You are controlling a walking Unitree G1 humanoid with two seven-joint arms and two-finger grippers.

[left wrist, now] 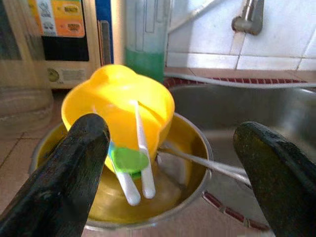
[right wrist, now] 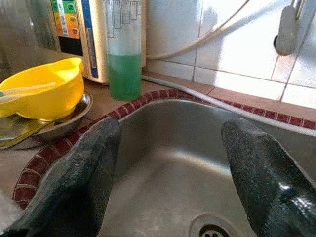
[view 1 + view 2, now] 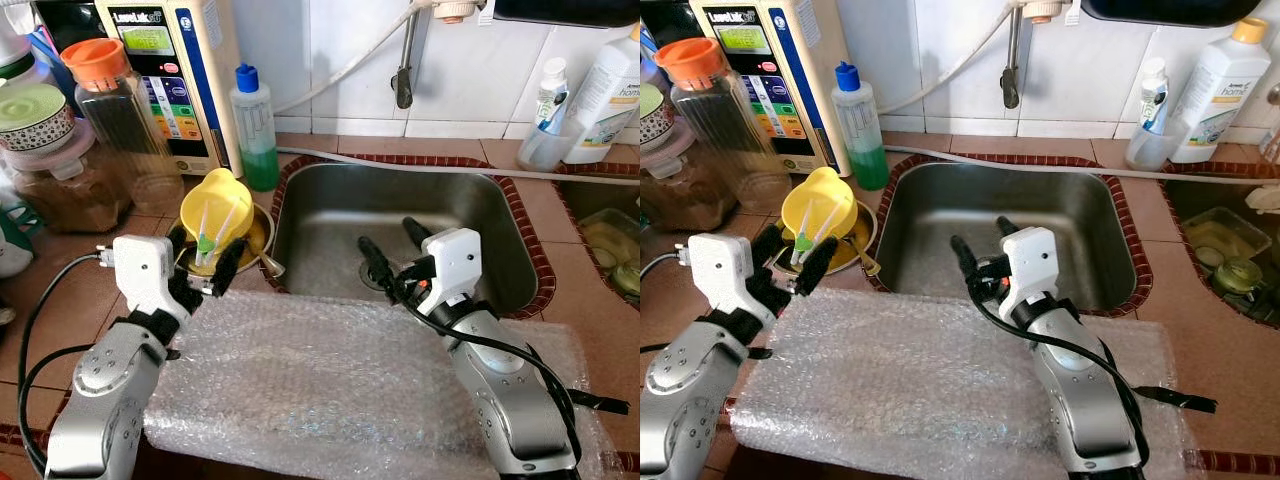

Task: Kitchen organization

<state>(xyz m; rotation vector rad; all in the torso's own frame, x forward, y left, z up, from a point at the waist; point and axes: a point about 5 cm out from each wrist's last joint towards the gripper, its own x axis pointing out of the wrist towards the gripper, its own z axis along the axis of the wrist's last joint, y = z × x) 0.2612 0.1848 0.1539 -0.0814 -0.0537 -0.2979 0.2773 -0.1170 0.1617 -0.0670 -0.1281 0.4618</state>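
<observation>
Just left of the stainless sink [image 3: 480, 215], on the tiled counter, a shallow metal dish [image 3: 262, 232] holds a yellow bowl [image 3: 213, 203] that leans tilted on its side, its opening turned toward the robot. Two white sticks joined by a green tab [image 1: 129, 159] rest inside the yellow bowl, their lower ends reaching down into the dish, and a metal spoon [image 1: 207, 165] lies in the dish with its handle pointing toward the sink. The left gripper [image 3: 203, 262] hovers at the near edge of that dish, its two black fingers [image 1: 64, 182] spread wide on either side of the bowl and closed on nothing. The right gripper [image 3: 397, 248] is held over the sink basin, above the drain [image 2: 213, 230], fingers likewise splayed wide apart and empty. A sheet of bubble wrap [image 3: 320, 385] covers the counter along the near rim of the sink, under both silver arms. Behind the dish, beyond the sink's left rear corner, stands a bottle of green liquid [image 3: 254, 130] with a blue cap, and further left of it a white water-purifier unit [image 3: 180, 70] and a clear jar with an orange lid [image 3: 118, 110]. To the right rear of the sink sits a white bottle [image 3: 605, 95] beside a clear cup [image 3: 545, 145].
</observation>
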